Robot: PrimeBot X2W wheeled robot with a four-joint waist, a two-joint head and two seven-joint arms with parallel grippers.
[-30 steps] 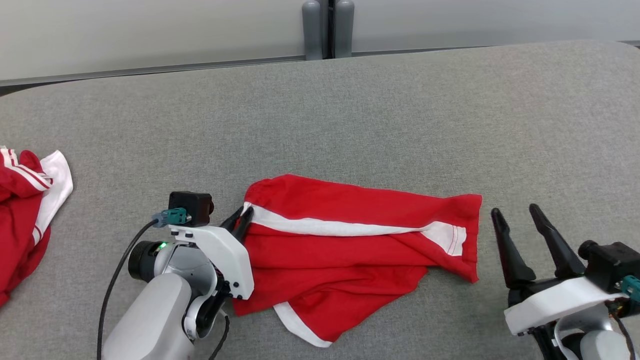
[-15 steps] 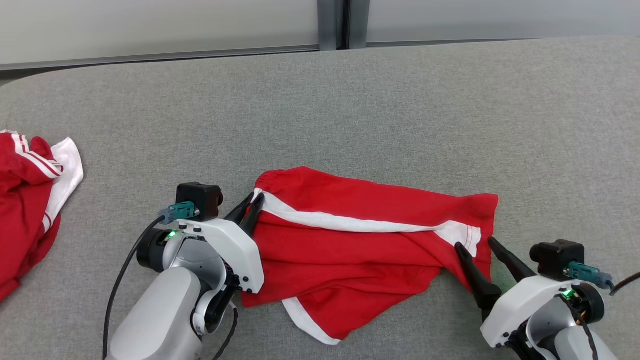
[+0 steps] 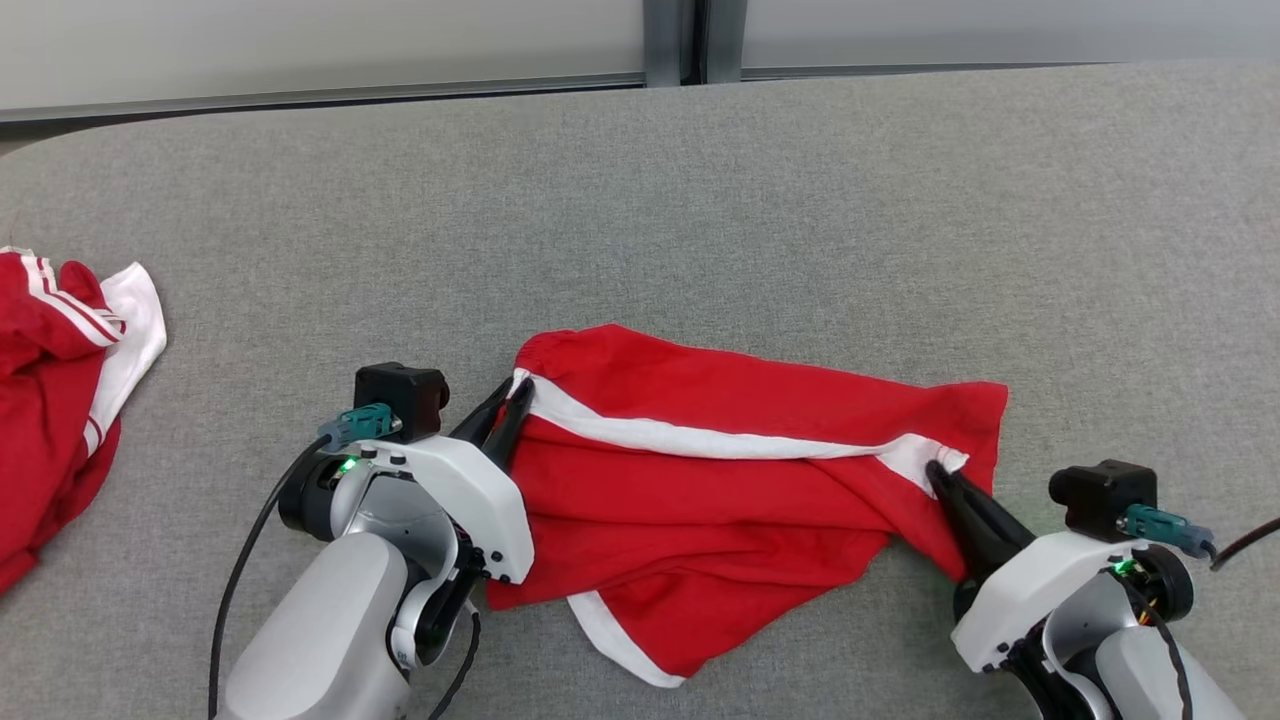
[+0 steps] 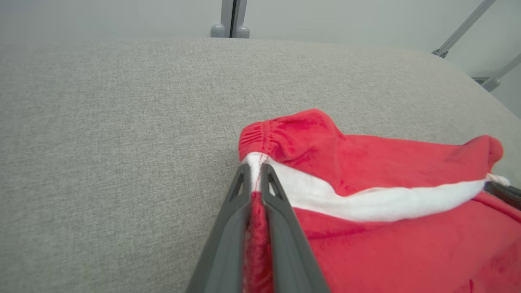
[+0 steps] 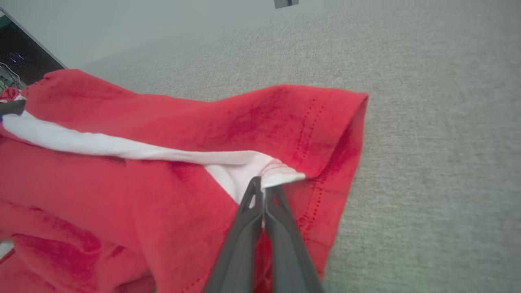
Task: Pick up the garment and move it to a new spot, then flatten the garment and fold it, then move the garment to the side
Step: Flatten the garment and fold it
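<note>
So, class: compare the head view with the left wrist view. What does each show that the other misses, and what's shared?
Head view adds a second red-and-white garment far left on the grey table. Left wrist view adds slanted metal struts beyond it and the waistband stitching. Shared: the table, the red garment, its white stripe, the left gripper shut on it.

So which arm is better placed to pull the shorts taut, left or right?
Probably right. Each gripper is shut on an end of the shorts' white stripe, but the right gripper has bare table beyond it; past the left gripper lies another red garment.
</note>
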